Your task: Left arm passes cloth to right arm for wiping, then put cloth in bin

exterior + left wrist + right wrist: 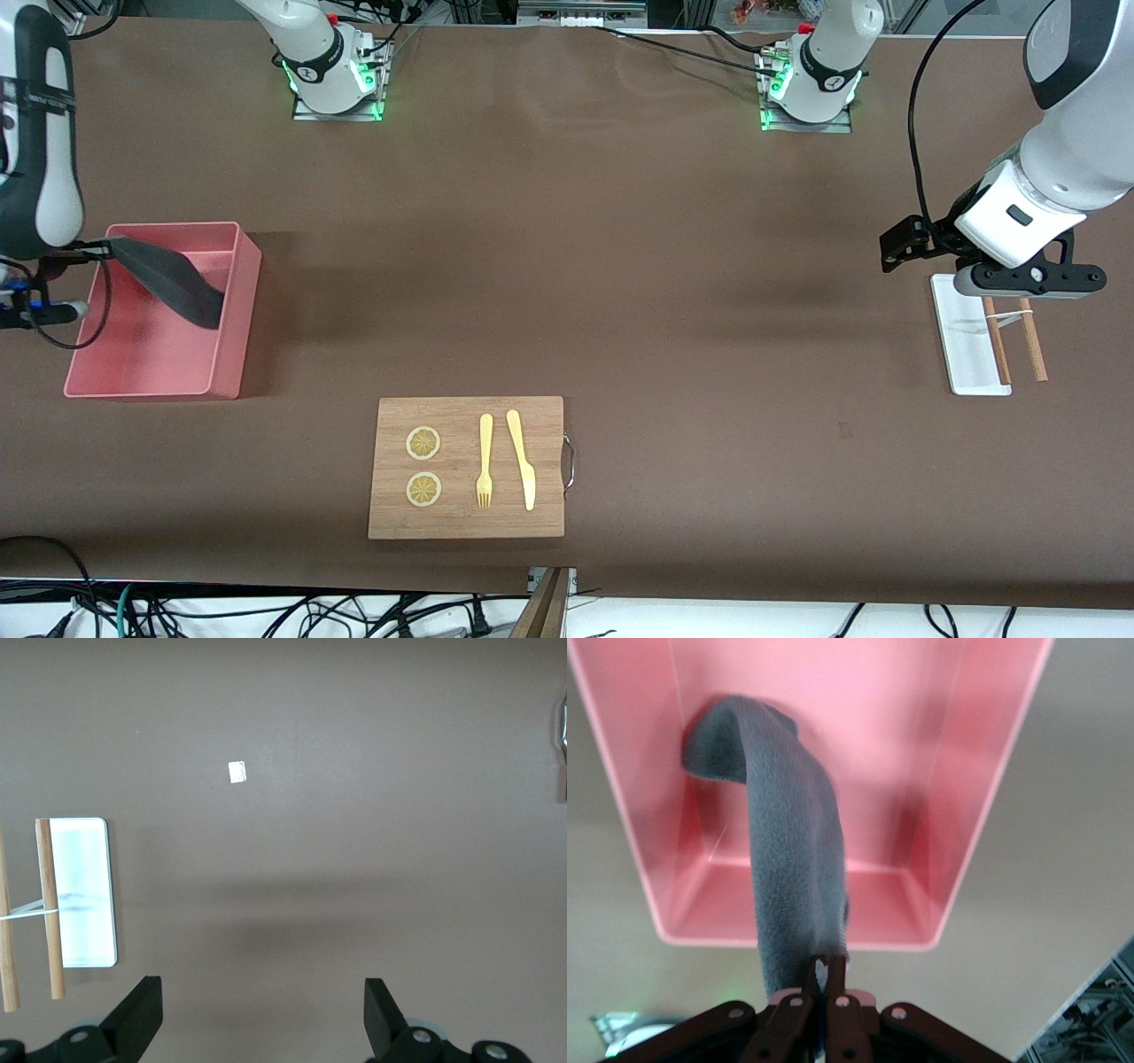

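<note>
Right hand point(826, 979) pinches the cloth point(168, 276), dangling it over the bin point(226, 354) at the worktop's edge; left hand point(261, 1014) waits spread wide, empty, over the white tray point(961, 354).

The right arm point(40, 133) hangs at its end of the table, its right gripper point(827, 979) pinched tight, fingertips together. The left arm point(1054, 168) waits at its own end, left gripper point(263, 1010) spread wide, pointing down.
</note>
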Robot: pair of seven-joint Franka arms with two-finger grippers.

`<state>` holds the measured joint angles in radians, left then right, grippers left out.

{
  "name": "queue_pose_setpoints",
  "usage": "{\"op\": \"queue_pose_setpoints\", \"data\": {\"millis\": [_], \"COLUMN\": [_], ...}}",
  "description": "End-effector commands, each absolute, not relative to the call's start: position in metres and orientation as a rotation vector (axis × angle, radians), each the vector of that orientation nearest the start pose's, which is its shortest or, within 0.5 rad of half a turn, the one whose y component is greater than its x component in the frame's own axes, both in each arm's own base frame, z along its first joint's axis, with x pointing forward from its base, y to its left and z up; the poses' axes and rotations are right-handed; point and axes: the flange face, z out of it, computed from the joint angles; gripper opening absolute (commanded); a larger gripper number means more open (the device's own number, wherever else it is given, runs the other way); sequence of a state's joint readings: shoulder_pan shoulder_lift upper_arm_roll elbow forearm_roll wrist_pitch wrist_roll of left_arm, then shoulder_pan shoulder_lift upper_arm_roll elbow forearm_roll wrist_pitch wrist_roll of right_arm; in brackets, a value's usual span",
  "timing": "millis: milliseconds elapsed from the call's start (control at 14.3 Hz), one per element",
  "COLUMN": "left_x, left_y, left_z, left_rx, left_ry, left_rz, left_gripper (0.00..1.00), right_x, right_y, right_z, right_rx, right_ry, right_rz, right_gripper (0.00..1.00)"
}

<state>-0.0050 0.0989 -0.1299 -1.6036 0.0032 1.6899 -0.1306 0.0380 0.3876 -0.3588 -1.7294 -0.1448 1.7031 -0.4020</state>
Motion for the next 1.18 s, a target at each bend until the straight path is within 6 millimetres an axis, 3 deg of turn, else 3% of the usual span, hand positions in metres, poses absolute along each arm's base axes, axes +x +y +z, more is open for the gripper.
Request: {"op": "queue_pose_setpoints", "data": {"millis": [0, 627, 836, 906, 976, 1115], "left_x": [0.587, 0.586, 0.585, 0.579, 0.574, 0.575], "left_y": [-0.078, -0.079, -0.086, -0.089, -0.095, -0.098], "left_z": [0.569, 0.570, 0.572, 0.584, 0.584, 0.589], "left_rx": [-3.141, -3.140, -3.140, -3.140, -3.126, -3.127], "left_ry": [0.026, 0.028, 0.050, 0.050, 0.066, 0.088], "left_rz": [-0.004, 0.003, -0.002, -0.035, -0.027, -0.055], "left_gripper": [1.00, 1.00, 1.00, 1.00, 1.00, 1.00], "right_x": [0.571, 0.588, 0.590, 0.592, 0.593, 0.598], "right_y": [-0.187, -0.186, -0.187, -0.186, -0.186, -0.185], "right_z": [0.322, 0.234, 0.222, 0.226, 0.233, 0.258], "right_rx": [-3.143, -3.157, -3.158, -3.154, -3.154, -3.165], "right_ry": [-0.182, -0.194, -0.181, -0.171, -0.170, -0.171], "right_rz": [0.686, 0.611, 0.578, 0.561, 0.553, 0.490], "right_gripper": [0.00, 0.00, 0.01, 0.57, 1.00, 1.00]}}
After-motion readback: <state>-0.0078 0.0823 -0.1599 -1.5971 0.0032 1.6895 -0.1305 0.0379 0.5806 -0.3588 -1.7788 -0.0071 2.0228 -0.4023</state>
